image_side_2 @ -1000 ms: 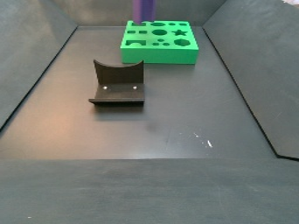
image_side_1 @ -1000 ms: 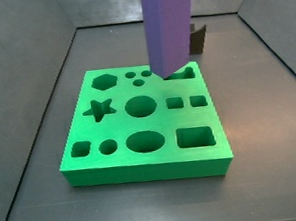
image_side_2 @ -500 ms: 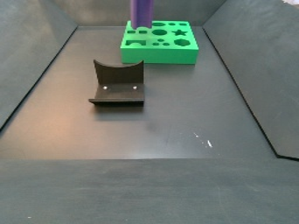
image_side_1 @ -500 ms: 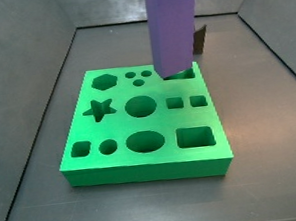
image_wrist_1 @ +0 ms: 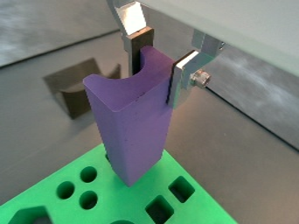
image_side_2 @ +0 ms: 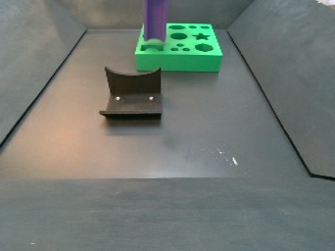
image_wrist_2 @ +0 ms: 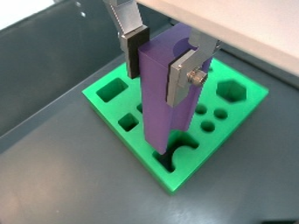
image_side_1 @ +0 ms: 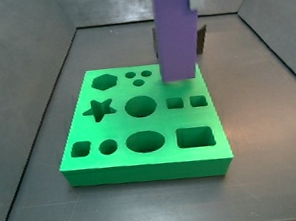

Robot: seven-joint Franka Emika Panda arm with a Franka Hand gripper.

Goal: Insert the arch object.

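The arch object (image_side_1: 175, 34) is a tall purple prism with a curved notch in its top end (image_wrist_1: 131, 122). It hangs upright over the far right corner of the green board (image_side_1: 127, 135). My gripper (image_wrist_2: 160, 59) is shut on its upper end, one silver finger (image_wrist_2: 187, 77) on each side; it also shows in a wrist view (image_wrist_1: 162, 61). The prism's lower end is just above the board beside an arch-shaped hole (image_wrist_2: 176, 156); I cannot tell whether it touches. In a side view the prism (image_side_2: 155, 22) stands at the board's (image_side_2: 183, 54) near left corner.
The board has several shaped holes: star (image_side_1: 100, 110), hexagon (image_side_1: 103, 81), circles and squares. The dark fixture (image_side_2: 131, 93) stands on the grey floor apart from the board and shows behind the prism (image_side_1: 200, 38). Grey walls enclose the floor.
The prism, held in my gripper, has moved down towards the board and shifted slightly sideways over the corner. The board and the fixture have not moved.
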